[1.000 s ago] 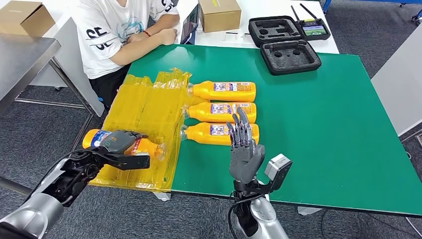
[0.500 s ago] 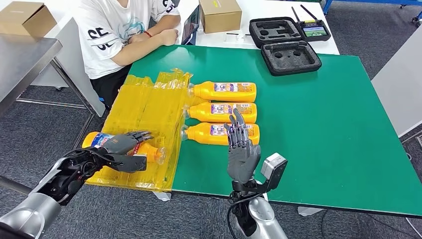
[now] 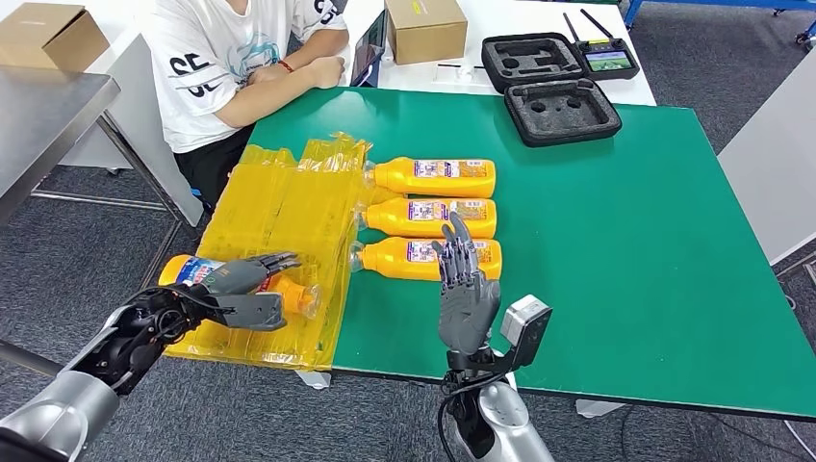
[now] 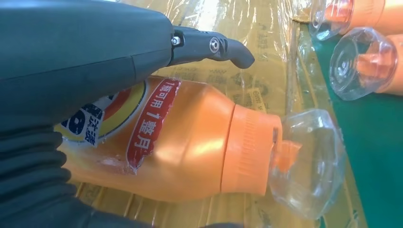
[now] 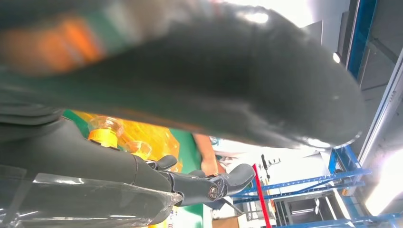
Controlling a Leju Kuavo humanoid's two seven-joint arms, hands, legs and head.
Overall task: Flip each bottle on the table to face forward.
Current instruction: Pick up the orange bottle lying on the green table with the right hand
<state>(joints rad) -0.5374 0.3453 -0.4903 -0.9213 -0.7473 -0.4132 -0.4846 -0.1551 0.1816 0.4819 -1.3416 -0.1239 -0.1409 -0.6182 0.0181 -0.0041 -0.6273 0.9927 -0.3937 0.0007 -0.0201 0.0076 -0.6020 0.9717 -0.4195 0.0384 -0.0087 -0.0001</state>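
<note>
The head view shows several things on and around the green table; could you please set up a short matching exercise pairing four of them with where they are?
Things:
1. left hand
2. right hand
3. black foam case
4. cardboard box

Places:
A. on the white table beyond the green one
B. raised upright, fingers apart, before the nearest of three bottles
C. far edge of the green table
D. on a bottle lying on yellow plastic wrap

Pairs: 1-D, 2-B, 3-C, 4-A

Bright, even light over my head view, soft shadows; my right wrist view blurs up close, ceiling-light glare blowing out its right edge.
</note>
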